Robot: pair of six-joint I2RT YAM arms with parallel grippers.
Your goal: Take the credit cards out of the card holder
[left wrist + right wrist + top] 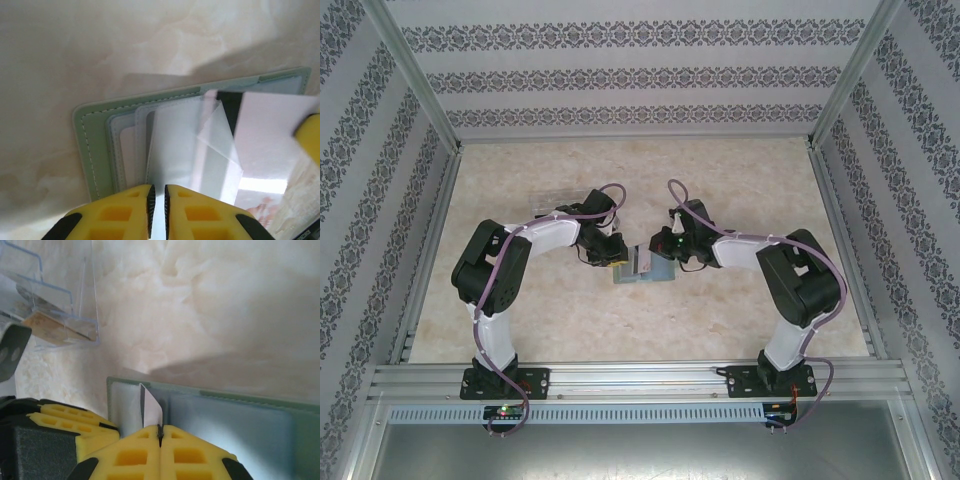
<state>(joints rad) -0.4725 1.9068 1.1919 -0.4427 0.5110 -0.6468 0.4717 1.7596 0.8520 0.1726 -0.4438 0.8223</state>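
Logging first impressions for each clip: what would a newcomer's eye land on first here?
Both arms meet mid-table over an open green wallet. The right pincer is shut on a thin white card at the wallet's edge, while the left pincer sits at the opposite edge with a narrow slit between its fingers. A clear tray stands farther back on the left.

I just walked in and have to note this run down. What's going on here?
Two robot arms are working on an open sage-green card holder in the middle of the table. The right fingers are shut on a whitish card that lies angled across the holder. The left fingers sit nearly closed at the holder's left edge; whether they pinch it is unclear. A black stripe shows on the card. A clear tray stands aside.
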